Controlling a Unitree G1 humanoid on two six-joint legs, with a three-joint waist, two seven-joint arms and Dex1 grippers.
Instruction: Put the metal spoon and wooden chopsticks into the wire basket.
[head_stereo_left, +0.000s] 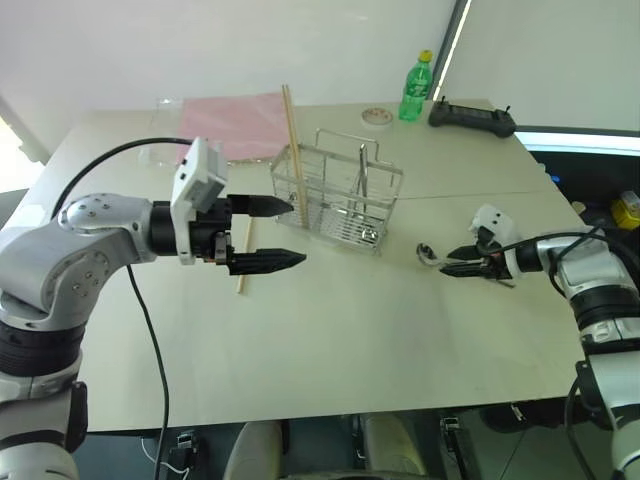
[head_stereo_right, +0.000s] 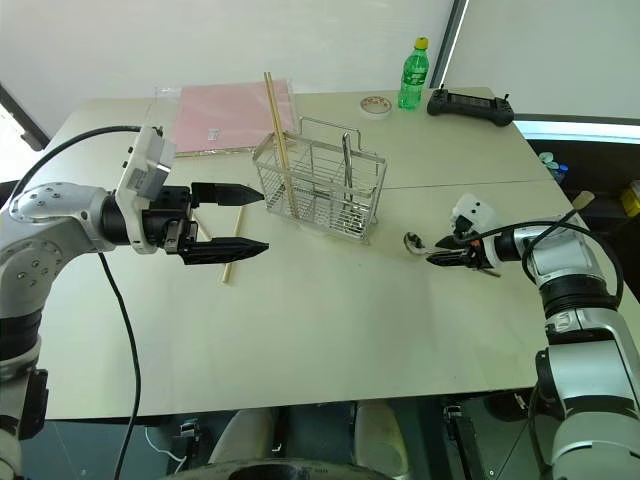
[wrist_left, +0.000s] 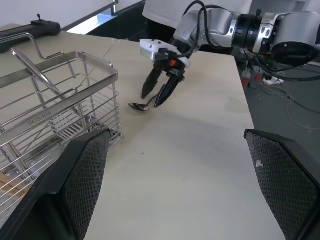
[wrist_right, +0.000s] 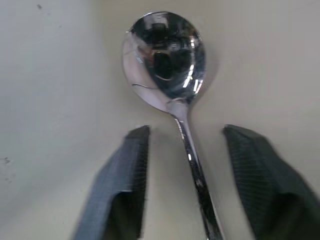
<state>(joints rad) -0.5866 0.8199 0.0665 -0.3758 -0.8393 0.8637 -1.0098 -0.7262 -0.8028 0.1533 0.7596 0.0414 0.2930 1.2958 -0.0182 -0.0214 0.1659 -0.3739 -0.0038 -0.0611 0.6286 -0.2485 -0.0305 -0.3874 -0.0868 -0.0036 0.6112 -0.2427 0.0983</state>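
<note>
Your right pincer (wrist_right: 185, 145) sits low on the counter (head_stereo_left: 330, 340), its ribbed black fingers (wrist_right: 125, 170) straddling the spoon's thin shiny handle with gaps on both sides, not yet gripping. The spoon (wrist_right: 167, 55) lies flat, oval bowl mirror-bright. Your left pincer (head_stereo_left: 285, 233) hangs wide beside the wire-grid basket (head_stereo_left: 340, 195). Two pale wooden chopsticks stand inside it; two more lie on the counter.

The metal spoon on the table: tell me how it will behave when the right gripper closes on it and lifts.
The metal spoon looks polished and mirror-like, so it may slip between the fingers flanking its thin handle. It lies flat on the table, so getting under it may be awkward. It looks rigid and probably light, though the bowl end could swing down if gripped loosely.
</note>
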